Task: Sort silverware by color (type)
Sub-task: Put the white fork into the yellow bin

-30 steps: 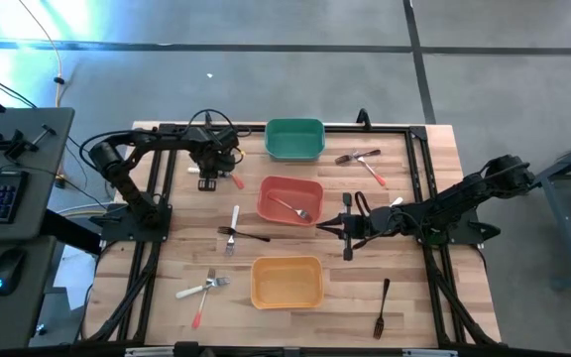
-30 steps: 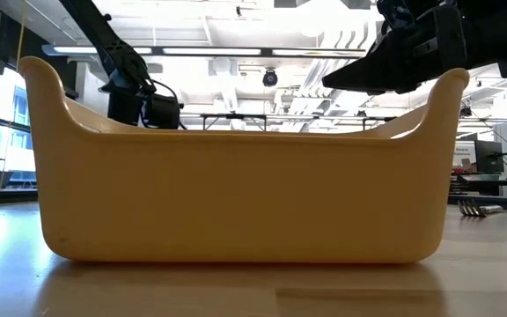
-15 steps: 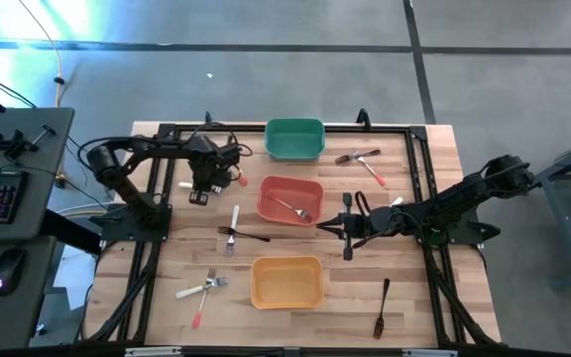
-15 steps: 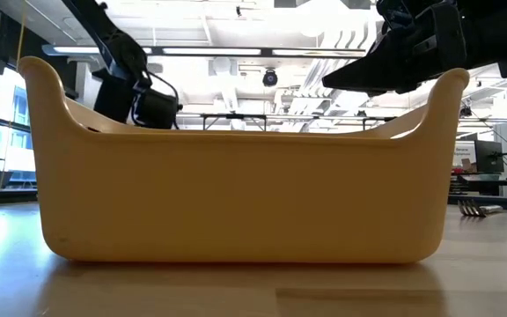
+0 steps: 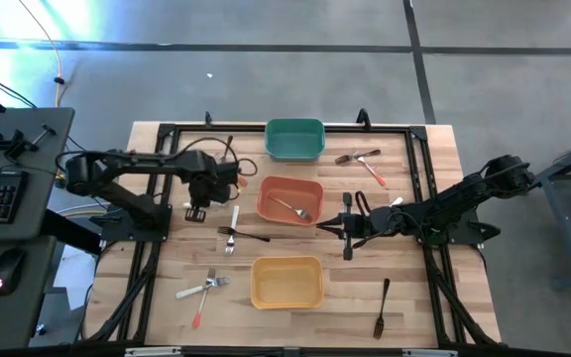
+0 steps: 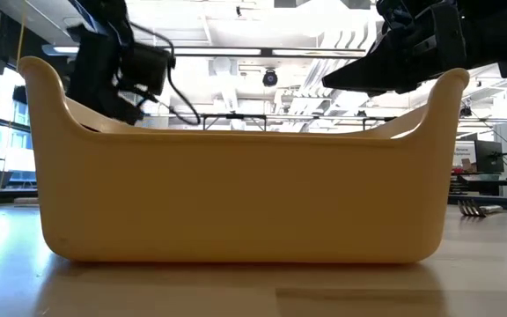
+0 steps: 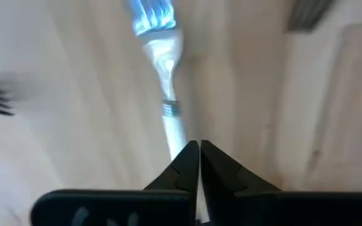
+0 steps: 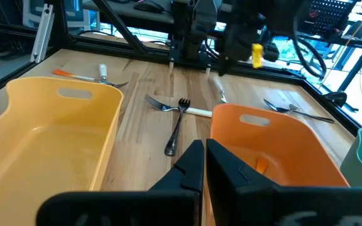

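One item in hand, catalogued as follows:

- Item: white-handled, silver-headed fork point(image 7: 166, 100), off the table, under the left gripper point(image 5: 198, 206) at the table's left-centre.
- Grip: the fingers point(image 7: 184, 164) are pressed together, with the handle's end running into their tips. It reads as clamped there, though the contact itself is hidden.
- Long axis: the fork lies across the line of the fingers, handle end at the tips.
- Heading: the tined head points away from the wrist.
- Key relation: the red rectangular plastic bin point(image 5: 263, 188) lies just beside the right gripper, toward the table's middle. The right arm is the nearer one for a drop there.
- Judgement: the end-hold leaves the head free to swing, so the head should go over the rim first.
- Right gripper point(image 5: 346, 230): fingers together on nothing, waiting beside the bin's far side.
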Controlling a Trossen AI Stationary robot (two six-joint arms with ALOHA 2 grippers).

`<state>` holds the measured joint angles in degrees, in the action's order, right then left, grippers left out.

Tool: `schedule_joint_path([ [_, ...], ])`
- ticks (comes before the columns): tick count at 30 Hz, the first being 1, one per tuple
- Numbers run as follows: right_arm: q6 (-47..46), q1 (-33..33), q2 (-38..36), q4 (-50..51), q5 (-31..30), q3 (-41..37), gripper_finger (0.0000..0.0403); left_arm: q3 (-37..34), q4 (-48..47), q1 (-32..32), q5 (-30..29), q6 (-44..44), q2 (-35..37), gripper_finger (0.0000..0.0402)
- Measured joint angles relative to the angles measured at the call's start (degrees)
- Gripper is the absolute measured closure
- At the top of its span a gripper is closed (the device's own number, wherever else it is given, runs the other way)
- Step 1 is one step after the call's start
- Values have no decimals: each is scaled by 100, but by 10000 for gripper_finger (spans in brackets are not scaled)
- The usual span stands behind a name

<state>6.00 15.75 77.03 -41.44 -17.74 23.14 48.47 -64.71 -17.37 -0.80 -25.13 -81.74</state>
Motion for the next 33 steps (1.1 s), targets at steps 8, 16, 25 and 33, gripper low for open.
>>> schedule_joint_path([
  [8, -135, 2, 1, -1, 4, 0, 403, 5, 325, 859, 133, 1085, 371, 401],
  [16, -386, 2, 2, 1, 22, 0, 403, 11, 974, 722, -230, 1872, -234, 340],
  [25, -455, 2, 2, 5, 20, 0, 403, 11, 1306, 264, -625, 1434, -817, 269],
  [33, -446, 2, 2, 10, 17, 0, 403, 11, 1356, -139, -499, 1438, -828, 278],
])
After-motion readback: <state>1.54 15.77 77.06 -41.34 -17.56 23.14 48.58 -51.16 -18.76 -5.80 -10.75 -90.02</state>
